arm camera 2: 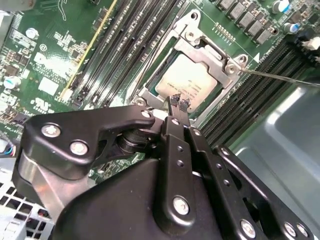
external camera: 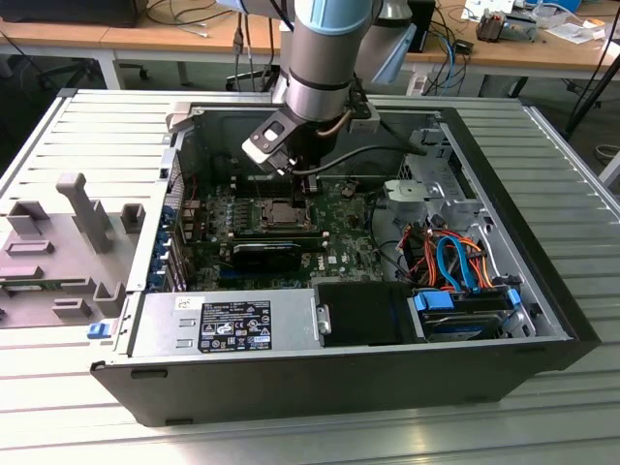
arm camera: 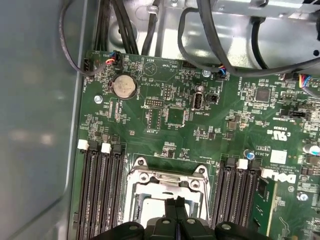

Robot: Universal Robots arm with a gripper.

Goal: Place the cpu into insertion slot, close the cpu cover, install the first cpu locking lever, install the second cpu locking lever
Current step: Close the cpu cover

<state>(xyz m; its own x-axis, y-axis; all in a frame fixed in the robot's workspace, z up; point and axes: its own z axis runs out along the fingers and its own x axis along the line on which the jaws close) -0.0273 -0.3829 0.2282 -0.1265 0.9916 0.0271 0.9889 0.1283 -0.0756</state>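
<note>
The gripper [external camera: 300,180] hangs low inside the open computer case [external camera: 339,383] in the exterior view, right over the socket [external camera: 281,215] on the green board.

In the second wrist view its two fingers [arm camera 2: 174,100] are pressed together with nothing between them. The tips are just above one edge of the chip [arm camera 2: 189,84]. The chip lies flat in the socket, and the metal cover [arm camera 2: 199,48] looks folded down around it. A thin lever [arm camera 2: 280,79] sticks out to one side — not hooked yet, I think.

In the first wrist view the tips sit over the cover, between the long black slots [arm camera: 97,190].

The chip is likely light, stiff and easy to hurt, so hold only its edges. The lever looks like springy wire — push near its end.
</note>
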